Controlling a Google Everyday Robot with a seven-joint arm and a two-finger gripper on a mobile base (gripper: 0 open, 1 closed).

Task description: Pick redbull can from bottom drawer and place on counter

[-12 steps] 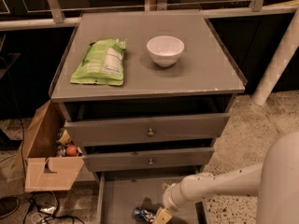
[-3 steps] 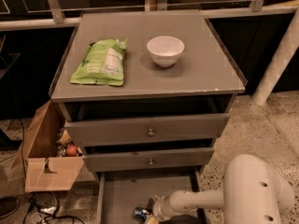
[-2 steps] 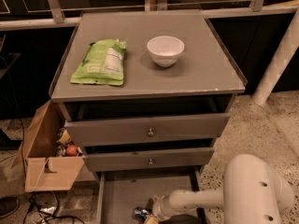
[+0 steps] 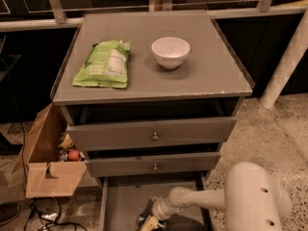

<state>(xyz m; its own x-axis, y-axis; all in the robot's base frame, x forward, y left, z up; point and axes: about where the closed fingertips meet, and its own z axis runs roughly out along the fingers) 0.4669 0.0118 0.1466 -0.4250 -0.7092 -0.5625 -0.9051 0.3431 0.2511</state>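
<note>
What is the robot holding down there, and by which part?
Cannot be told: the gripper is in the bottom drawer at the redbull can, but any hold is hidden.

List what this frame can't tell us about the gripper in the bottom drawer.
Camera view only.
The end effector: low in the bottom drawer, cut off by the frame's bottom edge; finger placement unclear.
The redbull can: mostly hidden beside the end effector; contact unclear.
The cardboard box contents: too small and shadowed.
</note>
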